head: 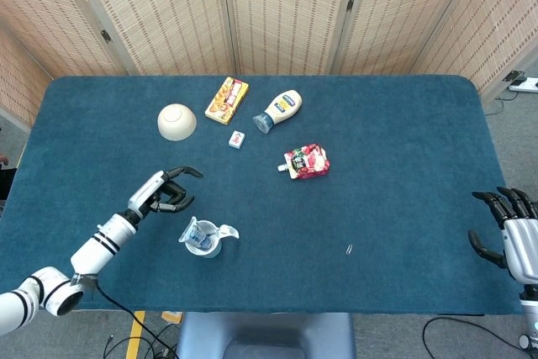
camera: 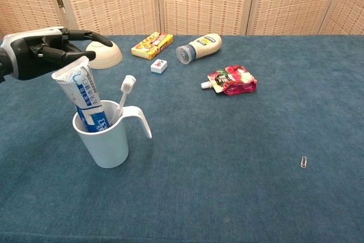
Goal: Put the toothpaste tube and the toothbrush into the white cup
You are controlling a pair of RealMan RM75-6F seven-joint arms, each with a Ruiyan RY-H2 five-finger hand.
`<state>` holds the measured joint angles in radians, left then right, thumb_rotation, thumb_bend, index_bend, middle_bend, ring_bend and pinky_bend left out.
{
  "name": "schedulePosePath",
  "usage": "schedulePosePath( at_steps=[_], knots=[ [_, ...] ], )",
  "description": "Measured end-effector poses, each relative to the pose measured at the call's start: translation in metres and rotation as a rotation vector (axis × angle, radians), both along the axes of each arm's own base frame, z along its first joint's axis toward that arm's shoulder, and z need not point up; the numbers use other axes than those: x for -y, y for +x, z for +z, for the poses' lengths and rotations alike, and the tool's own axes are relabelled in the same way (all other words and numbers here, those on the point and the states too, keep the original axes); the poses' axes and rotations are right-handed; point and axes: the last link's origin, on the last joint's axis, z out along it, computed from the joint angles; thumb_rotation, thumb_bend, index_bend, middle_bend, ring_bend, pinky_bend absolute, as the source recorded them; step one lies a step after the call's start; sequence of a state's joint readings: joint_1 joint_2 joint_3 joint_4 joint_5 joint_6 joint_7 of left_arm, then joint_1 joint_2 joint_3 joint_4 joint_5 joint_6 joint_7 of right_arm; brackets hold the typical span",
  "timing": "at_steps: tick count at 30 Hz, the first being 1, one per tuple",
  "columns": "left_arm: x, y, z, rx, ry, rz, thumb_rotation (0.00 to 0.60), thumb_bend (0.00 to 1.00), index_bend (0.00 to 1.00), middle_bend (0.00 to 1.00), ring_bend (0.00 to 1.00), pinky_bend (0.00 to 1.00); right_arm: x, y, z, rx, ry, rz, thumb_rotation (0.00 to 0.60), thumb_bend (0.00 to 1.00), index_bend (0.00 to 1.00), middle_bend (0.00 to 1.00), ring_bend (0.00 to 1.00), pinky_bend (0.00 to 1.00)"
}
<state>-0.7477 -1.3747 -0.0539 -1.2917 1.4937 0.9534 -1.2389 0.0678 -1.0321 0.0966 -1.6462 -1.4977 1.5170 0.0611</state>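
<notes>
Setting of the scene. A table [head: 403, 124] covered in deep blue, carpet-like cloth fills most of the head view; its far corners are rounded. Behind it stands a folding screen [head: 286, 6] of woven, straw-coloured panels set in pale frames, joined by small dark hinges [camera: 59, 1] (visible in both views). Grey floor [head: 513, 128] shows beside the table at right, where a white power strip [head: 525, 83] lies near the screen. Yellow floor tape [head: 134, 329] appears below the table's near edge. Lighting is even and diffuse.
</notes>
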Motion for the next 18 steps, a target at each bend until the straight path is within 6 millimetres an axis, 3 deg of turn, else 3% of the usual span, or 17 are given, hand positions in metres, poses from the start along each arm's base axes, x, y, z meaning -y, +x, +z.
schedulePosePath(
  at_steps=[10,18],
  knots=[
    [-0.009,-0.028,0.026,-0.136,0.212,0.079,0.6,0.42,0.43,0.92,0.81,0.9,0.001,0.004,-0.001,-0.002,0.007,0.015,0.6,0.26,0.25,0.28,0.14,0.14],
    [0.002,-0.049,0.048,-0.39,0.402,0.09,0.6,0.42,0.44,0.7,0.52,0.62,0.001,0.002,-0.004,-0.012,0.035,-0.006,0.6,0.29,0.25,0.28,0.14,0.14]
  ],
)
